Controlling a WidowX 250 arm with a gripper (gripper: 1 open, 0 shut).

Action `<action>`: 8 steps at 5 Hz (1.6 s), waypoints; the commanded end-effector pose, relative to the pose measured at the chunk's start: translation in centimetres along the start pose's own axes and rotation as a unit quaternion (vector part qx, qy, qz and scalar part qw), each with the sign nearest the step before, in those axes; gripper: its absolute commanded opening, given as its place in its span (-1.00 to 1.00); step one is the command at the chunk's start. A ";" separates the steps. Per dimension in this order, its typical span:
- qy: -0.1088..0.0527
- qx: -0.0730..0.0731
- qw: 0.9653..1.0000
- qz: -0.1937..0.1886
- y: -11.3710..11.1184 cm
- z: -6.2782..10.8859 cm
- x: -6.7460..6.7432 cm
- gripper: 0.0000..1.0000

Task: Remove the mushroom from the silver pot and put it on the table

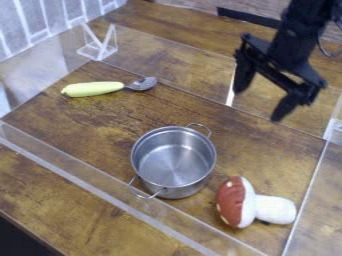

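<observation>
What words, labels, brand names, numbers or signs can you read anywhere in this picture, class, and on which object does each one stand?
None can be read.
The silver pot: bare shiny steel, no marking visible.
The mushroom: plain cap and stem, no text.
The yellow-handled spoon: no label visible.
The gripper and the table: no lettering shows at this picture size.

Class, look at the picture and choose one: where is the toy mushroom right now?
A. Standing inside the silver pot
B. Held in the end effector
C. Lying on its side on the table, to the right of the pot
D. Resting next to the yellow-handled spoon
C. The mushroom lies on its side on the table just right of the silver pot, which is empty, while the end effector is open above, holding nothing.
</observation>
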State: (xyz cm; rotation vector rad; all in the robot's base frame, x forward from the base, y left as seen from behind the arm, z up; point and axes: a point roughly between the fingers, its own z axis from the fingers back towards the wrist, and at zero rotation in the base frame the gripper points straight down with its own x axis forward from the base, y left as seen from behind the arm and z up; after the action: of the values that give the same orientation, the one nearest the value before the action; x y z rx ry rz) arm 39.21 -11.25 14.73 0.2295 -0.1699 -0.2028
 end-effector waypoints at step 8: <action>-0.147 0.021 0.977 0.154 0.5 0.7 -0.6 1.00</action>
State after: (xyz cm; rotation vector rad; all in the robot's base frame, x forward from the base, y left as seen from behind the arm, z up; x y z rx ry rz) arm 38.67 -11.21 12.06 0.2465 -0.4186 0.0541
